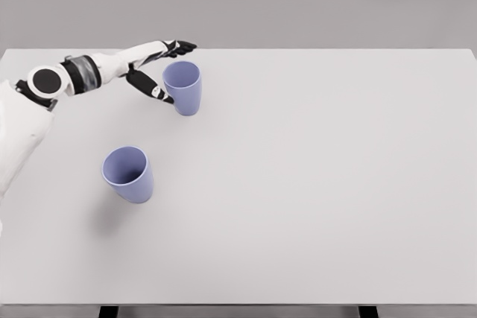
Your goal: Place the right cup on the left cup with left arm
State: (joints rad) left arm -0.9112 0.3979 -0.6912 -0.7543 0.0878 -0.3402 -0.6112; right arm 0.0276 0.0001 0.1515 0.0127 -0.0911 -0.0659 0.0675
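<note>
Two light blue cups stand upright on the white table (313, 184). The right cup (183, 87) is farther back; the left cup (128, 173) is nearer me. My left hand (167, 71) sits just left of the right cup, fingers spread: the upper fingers (179, 47) reach behind its rim and the thumb (149, 88) points at its left side. Nothing is grasped. Whether a fingertip touches the cup I cannot tell. The right arm does not show.
My left forearm (82, 74) stretches across the table's back left corner. The table's far edge runs just behind the hand.
</note>
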